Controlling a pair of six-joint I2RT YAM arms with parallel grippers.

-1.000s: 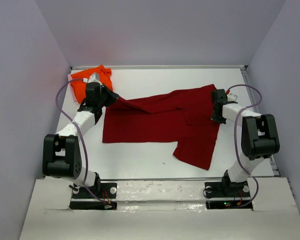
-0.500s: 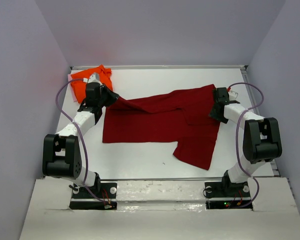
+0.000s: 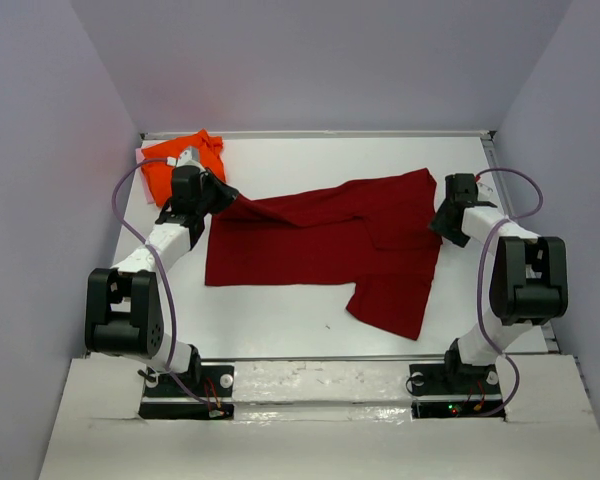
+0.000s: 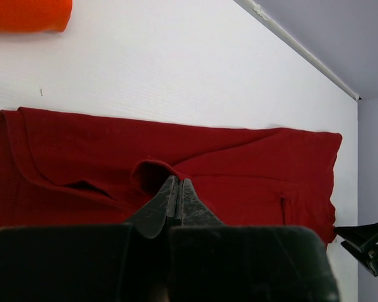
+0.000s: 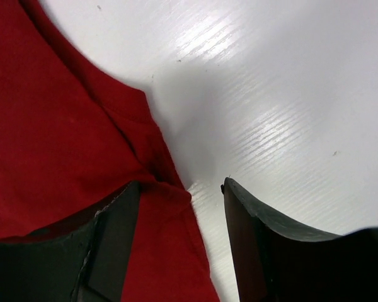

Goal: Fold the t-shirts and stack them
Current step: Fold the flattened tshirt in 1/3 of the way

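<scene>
The left fingers (image 4: 171, 200) pinch the limp crimson t-shirt (image 3: 320, 240); the right fingers (image 5: 255, 242) gape beside its right edge, the likely hold.

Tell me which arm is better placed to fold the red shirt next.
Left, probably: the left gripper is shut on the red shirt, while the right gripper stands open at its edge.
</scene>
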